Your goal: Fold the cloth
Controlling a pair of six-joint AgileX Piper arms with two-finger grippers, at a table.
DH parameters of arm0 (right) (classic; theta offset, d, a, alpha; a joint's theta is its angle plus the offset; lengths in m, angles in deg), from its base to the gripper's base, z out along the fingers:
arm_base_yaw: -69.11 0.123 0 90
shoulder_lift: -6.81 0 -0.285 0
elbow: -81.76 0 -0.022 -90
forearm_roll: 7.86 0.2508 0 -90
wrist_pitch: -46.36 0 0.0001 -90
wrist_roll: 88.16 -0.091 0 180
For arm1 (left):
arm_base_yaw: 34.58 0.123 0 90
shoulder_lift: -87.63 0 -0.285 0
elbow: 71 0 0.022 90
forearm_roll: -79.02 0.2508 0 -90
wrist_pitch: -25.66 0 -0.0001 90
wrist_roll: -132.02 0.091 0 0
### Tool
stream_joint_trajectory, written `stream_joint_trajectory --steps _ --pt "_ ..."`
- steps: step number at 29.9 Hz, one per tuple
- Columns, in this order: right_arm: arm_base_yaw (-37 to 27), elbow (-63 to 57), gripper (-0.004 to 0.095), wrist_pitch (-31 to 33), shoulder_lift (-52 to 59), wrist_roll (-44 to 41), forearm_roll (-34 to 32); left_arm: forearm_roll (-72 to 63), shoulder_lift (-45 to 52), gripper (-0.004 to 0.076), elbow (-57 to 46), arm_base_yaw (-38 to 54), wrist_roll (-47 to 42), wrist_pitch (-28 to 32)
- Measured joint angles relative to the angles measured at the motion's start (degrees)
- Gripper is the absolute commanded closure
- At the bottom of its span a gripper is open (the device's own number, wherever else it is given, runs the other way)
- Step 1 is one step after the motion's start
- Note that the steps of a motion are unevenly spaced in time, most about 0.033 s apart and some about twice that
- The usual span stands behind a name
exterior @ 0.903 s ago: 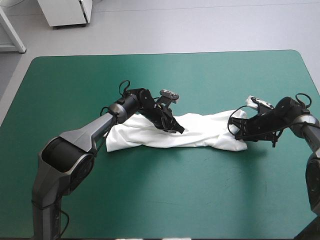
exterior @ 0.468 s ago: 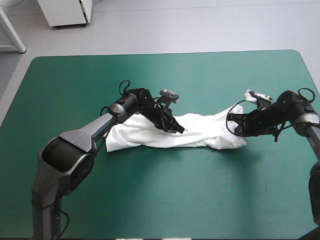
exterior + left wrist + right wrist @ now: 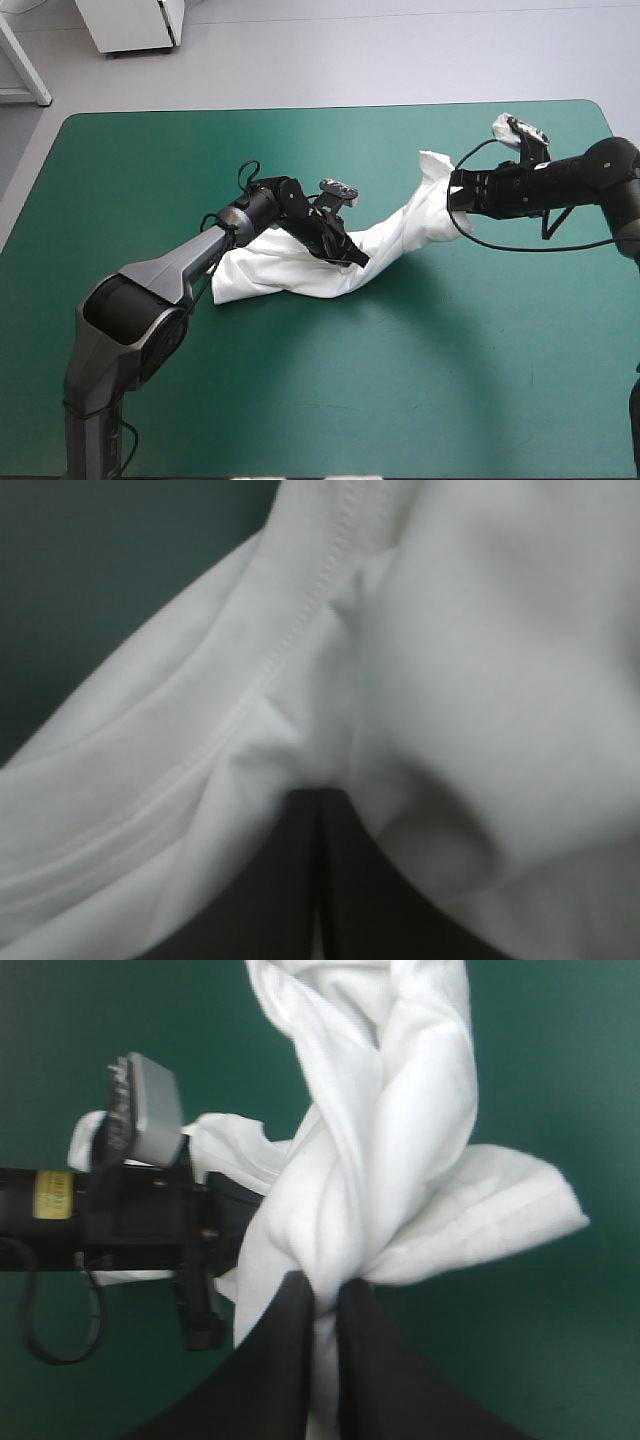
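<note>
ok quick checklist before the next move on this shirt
1. right gripper shut on the T-shirt at its end: ok
2. left gripper shut on the T-shirt's middle: not ok, it is shut on nothing
3. cloth between the two grippers free of twist: not ok, it is roped and twisted
4. T-shirt's other end resting on the teal-green cover: ok
5. whether the right gripper holds hem or sleeve: cannot tell

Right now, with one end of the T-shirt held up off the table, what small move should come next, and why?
Probably swing the right gripper over the left gripper. The right is shut on the raised end of the T-shirt, the left is shut on nothing at its middle, so this should lay that end across the flat half.
</note>
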Motion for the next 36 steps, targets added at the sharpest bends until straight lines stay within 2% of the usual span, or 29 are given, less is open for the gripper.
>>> stream_joint_trajectory --steps 9,17,24,30,36 --pt "1.2 7.3 0.0927 5.3 0.0 0.9 4.1 -1.2 -0.1 0.0733 0.0 0.0 0.0 0.1" --pt "1.2 7.9 0.0927 5.4 -0.1 0.8 4.2 0.4 3.1 0.0733 -0.4 0.7 -1.4 0.0" --pt "2.9 8.2 0.0926 5.1 -0.3 1.0 4.7 8.9 17.8 0.0733 -2.2 6.8 -4.9 -2.5" --pt "11.5 8.7 0.0926 0.6 -2.5 1.8 4.6 10.3 33.2 0.0733 -13.9 13.5 -5.6 -5.4" --pt "18.6 10.8 0.0926 -2.8 -6.8 1.9 4.7 10.1 51.1 0.0733 -25.1 15.6 -5.8 -8.5"
